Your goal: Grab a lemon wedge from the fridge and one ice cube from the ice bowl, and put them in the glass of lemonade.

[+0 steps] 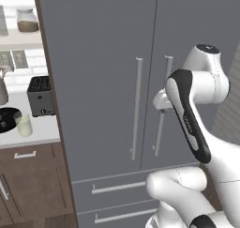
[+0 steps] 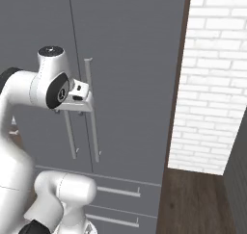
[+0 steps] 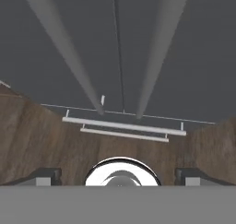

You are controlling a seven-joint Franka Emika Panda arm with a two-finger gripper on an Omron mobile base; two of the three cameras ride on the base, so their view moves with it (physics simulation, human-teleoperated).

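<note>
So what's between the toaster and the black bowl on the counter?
The lemonade glass stands between the toaster and the bowl, seen in the left base view.

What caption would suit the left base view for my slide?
White arm reaching toward the right door handle of the closed grey fridge, with the toaster, ice bowl and glass of lemonade waiting on the counter.

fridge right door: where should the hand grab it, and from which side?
Grip the right door's long vertical handle on the fridge, probably near mid-height, coming straight in from the front. It is a slim bar standing off the door panel, so the open hand, already close to it, could put one finger on either side. Both doors are shut.
</note>
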